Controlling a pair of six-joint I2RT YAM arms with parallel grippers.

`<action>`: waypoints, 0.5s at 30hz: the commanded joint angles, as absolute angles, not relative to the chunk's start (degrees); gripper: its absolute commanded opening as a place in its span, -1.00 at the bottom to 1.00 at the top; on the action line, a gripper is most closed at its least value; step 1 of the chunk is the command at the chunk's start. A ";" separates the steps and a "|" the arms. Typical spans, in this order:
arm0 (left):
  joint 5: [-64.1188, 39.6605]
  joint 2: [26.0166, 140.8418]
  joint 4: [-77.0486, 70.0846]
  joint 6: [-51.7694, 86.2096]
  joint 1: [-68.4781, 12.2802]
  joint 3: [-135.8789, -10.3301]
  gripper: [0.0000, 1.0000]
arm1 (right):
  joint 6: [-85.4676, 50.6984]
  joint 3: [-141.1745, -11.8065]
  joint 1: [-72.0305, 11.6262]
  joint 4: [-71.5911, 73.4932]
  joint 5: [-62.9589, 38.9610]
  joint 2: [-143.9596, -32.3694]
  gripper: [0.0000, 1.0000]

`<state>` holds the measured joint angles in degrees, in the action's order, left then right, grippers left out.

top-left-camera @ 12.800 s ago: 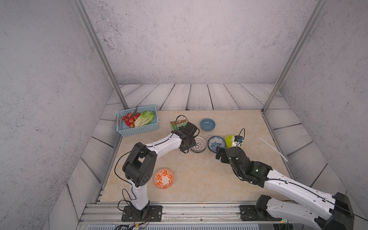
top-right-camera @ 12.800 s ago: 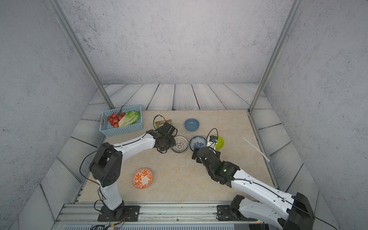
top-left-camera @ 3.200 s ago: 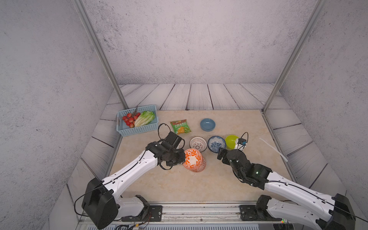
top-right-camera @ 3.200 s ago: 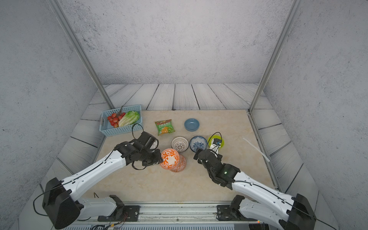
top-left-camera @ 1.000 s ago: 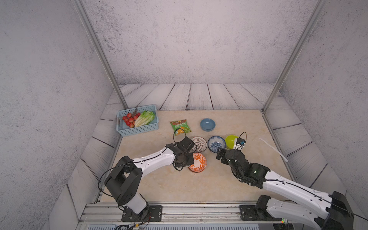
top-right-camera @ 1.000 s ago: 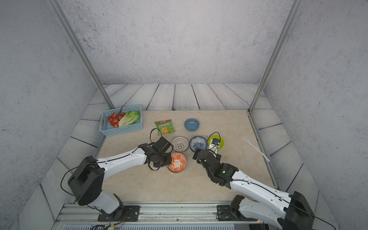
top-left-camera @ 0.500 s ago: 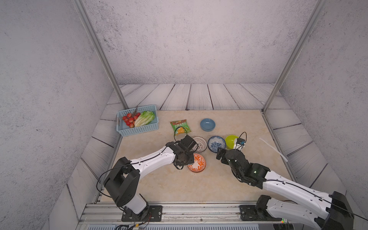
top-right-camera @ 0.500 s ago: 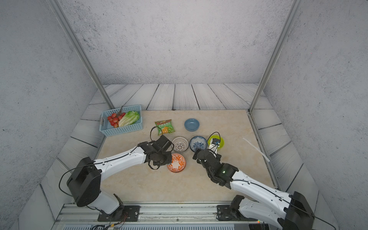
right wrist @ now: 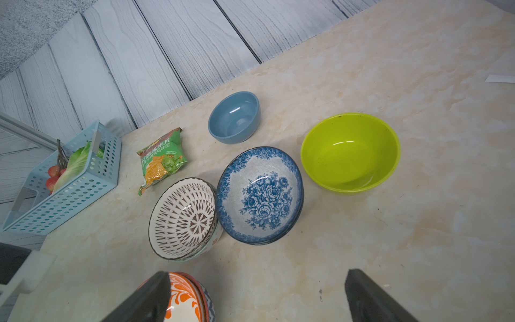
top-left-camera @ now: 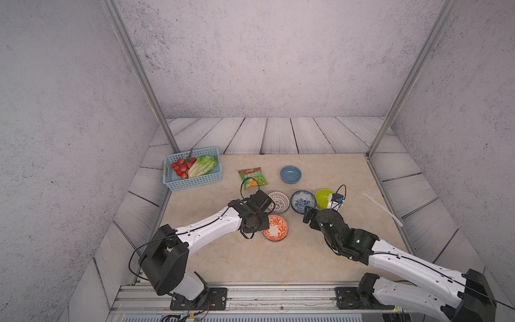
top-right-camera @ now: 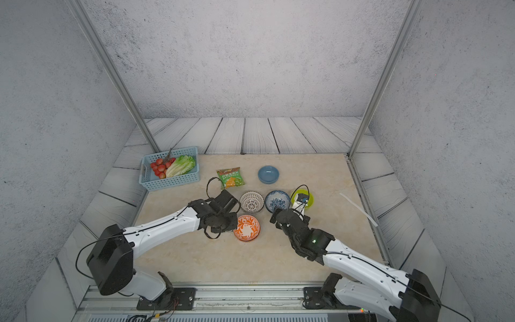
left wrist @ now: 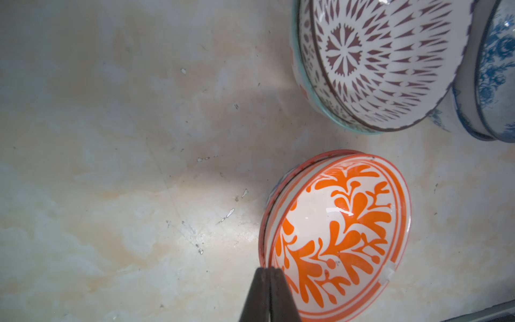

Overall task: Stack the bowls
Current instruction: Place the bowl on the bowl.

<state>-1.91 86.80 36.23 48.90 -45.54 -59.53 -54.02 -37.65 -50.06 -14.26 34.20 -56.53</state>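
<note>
Plainly the orange-scroll bowl (left wrist: 338, 237) sits mouth-up beside the pinched-together left end effector (left wrist: 269, 272); right end effector (right wrist: 257, 276) spread.

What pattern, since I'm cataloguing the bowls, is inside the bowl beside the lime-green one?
Blue-floral bowl: blue flowers on white, clearest in the right wrist view.

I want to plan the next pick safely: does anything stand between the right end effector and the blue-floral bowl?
Nothing visible does. In the right wrist view only bare table lies between the open right end effector and the blue-floral bowl.
</note>
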 commanded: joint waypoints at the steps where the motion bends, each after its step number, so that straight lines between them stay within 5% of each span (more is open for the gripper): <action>1: -1.91 88.44 35.93 48.46 -45.77 -58.70 -0.94 | -54.14 -37.18 -49.86 -14.29 34.72 -55.58 0.98; 15: 0.55 83.53 38.09 47.66 -45.78 -59.16 -0.81 | -54.13 -37.57 -49.87 -15.05 34.85 -55.63 0.98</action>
